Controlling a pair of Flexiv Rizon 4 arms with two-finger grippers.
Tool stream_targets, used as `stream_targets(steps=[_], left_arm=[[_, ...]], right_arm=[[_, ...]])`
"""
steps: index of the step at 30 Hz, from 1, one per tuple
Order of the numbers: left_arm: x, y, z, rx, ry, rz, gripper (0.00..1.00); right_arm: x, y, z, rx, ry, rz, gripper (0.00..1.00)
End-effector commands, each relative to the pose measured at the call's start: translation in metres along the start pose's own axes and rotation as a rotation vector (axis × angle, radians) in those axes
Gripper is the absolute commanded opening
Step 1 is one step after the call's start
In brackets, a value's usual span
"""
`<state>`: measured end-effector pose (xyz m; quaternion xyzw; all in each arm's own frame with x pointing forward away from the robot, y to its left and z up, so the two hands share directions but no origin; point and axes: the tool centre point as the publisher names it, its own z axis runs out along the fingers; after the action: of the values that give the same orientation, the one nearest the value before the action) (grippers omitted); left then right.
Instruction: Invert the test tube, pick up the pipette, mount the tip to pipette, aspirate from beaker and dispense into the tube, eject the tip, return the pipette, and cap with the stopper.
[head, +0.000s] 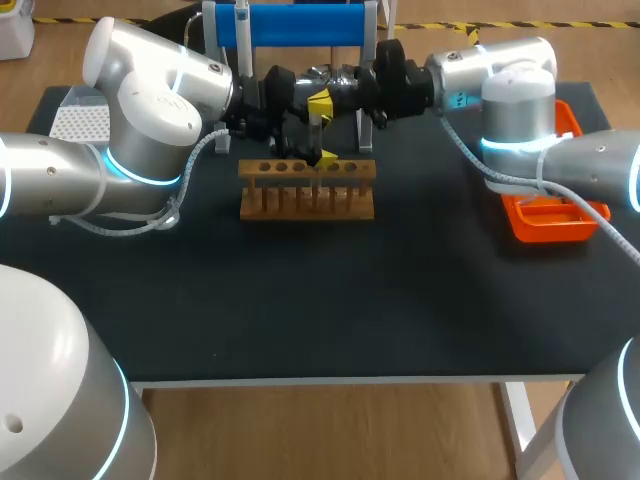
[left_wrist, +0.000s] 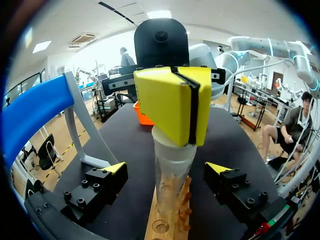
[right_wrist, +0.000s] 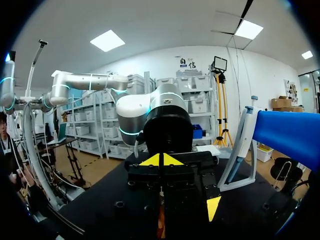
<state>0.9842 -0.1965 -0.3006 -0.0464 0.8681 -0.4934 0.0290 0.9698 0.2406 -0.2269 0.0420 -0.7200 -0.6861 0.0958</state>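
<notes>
- A dark table (head: 350, 300) seen from above; the two robot arms meet over its far side, toward 12 o'clock
- The wooden rack (head: 307, 190) stands just past the middle of the table toward 12 o'clock, its row of holes running from 9 to 3 o'clock
- The left arm (head: 150, 110) comes in from 9 o'clock and the right arm (head: 520, 100) from 3 o'clock, and their wrists face each other above the rack
- The right gripper (head: 320, 100) has its two yellow tips pressed together on the top end of the test tube (head: 316, 135)
- The test tube stands upright under those tips with its lower end in the rack
- In the left wrist view the left gripper (left_wrist: 167, 167) is spread wide, with one finger on each side of the rack and neither touching the tube
- In that same view the clear tube (left_wrist: 172, 165) stands ahead of and between those spread fingers, capped by the right gripper's yellow tips (left_wrist: 189, 105)
- In the right wrist view the right gripper's tips (right_wrist: 160, 160) meet in a closed point
- The pipette (head: 241, 25) hangs on a stand with a blue bar (head: 290, 25) at the table's 12 o'clock edge, behind the arms
- An orange tray (head: 545, 215) lies at 3 o'clock, partly under the right arm
- A white box (head: 80, 120) sits at 10 o'clock, beside the left arm
</notes>
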Motion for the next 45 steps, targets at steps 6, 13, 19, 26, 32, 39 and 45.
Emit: stream_targets(steps=[6, 13, 19, 26, 32, 39, 45], left_arm=[[0.000, 0.000, 0.000, -0.001, -0.001, 0.000, 1.00], [0.000, 0.000, 0.000, -0.001, -0.001, 0.000, 1.00], [0.000, 0.000, 0.000, -0.001, -0.001, 0.000, 1.00], [0.000, 0.000, 0.000, -0.001, -0.001, 0.000, 1.00], [0.000, 0.000, 0.000, -0.001, -0.001, 0.000, 1.00], [0.000, 0.000, 0.000, -0.001, -0.001, 0.000, 1.00], [0.000, 0.000, 0.000, -0.001, -0.001, 0.000, 1.00]], right_arm=[[-0.001, 0.009, -0.006, -0.016, 0.004, -0.039, 0.00], [0.013, 0.027, -0.032, 0.000, -0.018, -0.101, 0.00], [0.024, 0.029, -0.064, 0.077, -0.059, -0.142, 1.00], [0.039, 0.017, -0.103, 0.167, -0.106, -0.161, 1.00], [0.052, -0.005, -0.130, 0.232, -0.134, -0.142, 1.00], [0.060, -0.025, -0.143, 0.274, -0.159, -0.128, 1.00], [0.060, -0.025, -0.143, 0.274, -0.159, -0.128, 1.00]])
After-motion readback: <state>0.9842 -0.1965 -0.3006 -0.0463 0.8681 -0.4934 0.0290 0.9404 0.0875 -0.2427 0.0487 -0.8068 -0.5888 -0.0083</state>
